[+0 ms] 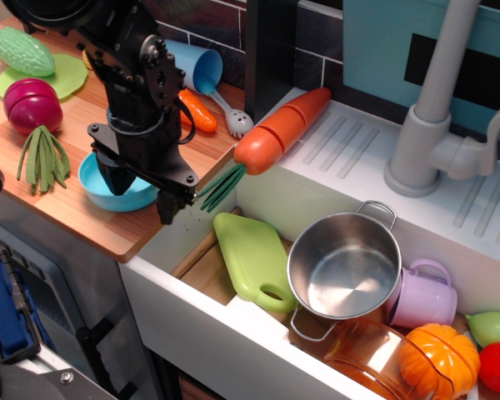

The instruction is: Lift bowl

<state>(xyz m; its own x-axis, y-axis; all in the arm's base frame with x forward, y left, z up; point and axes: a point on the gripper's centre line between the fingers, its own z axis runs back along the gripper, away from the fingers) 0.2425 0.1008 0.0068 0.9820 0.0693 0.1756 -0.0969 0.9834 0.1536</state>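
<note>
The small light blue bowl (pixel 92 180) sits on the wooden counter (pixel 83 221) near its front edge. My black gripper (pixel 142 194) has come down on it from above and hides most of the bowl. The jaws are open and straddle the bowl's right rim. One finger (pixel 114 177) reaches inside the bowl and the other finger (pixel 169 208) hangs outside it, near the counter's edge. The bowl rests on the counter.
Green beans (pixel 42 156), a purple onion (pixel 32 104) and a green gourd (pixel 22 50) lie left of the bowl. A light blue cup (pixel 198 67), a small carrot (pixel 197 112) and a fork (pixel 234 119) lie behind. A big carrot (pixel 281 129) and the sink with a steel pot (pixel 343 267) are to the right.
</note>
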